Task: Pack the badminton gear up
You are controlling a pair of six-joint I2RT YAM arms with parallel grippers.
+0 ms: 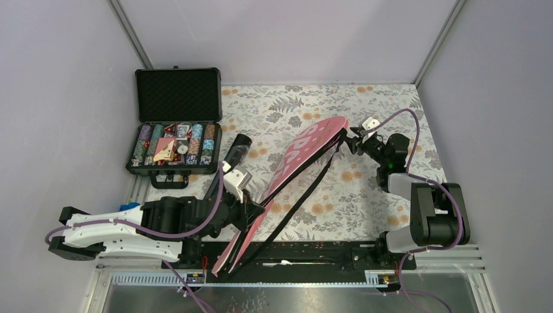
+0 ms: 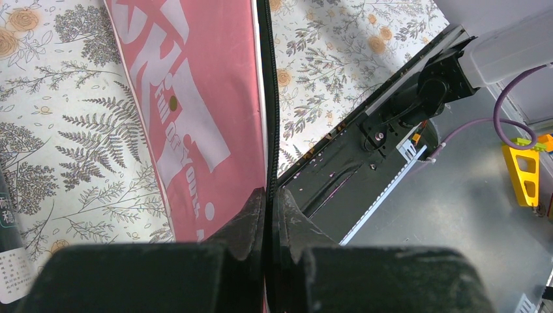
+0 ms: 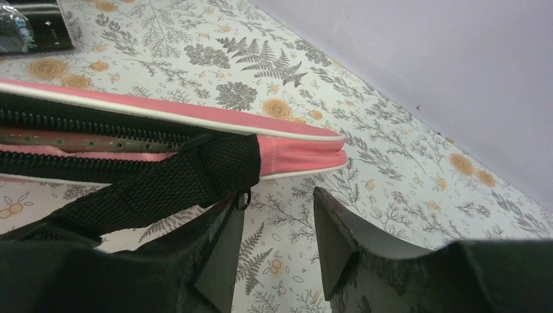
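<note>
Racket bag [image 1: 303, 153], pink w/ big white lettering, lies diagonally across the floral surface [image 1: 365, 189]. Its far end is right of centre and its near end reaches over the black rail [image 1: 313, 251] at the near edge, left of centre. Left gripper [image 2: 269, 199] has hold of the bag's near half. Its jaws are pressed tight together on the black zip edge, w/ the pink panel just left of them and bare surface to the right. Right gripper [image 3: 279, 205] sits at the bag's far end, jaws approx. half apart. Nothing is between them, only floral surface showing through the gap. The bag's rounded pink tip, w/ white piping, is just beyond the jaws and not gripped. Black strap [image 3: 163, 186] joins the bag near that tip and runs across the top of one finger [image 3: 218, 254] of the right gripper. Can't tell if strap and finger actually touch. In the top view the strap hangs off the bag's right side in a long loop back toward the near rail. The zip near the far end is open, w/ two rows of black teeth and a pinkish strip w/ small holes between them. Can't tell what that strip is. Black tube [image 1: 240, 145] lies just beyond the left wrist, between the bag and the open black case [image 1: 177, 94] of coloured poker chips at far left.
</note>
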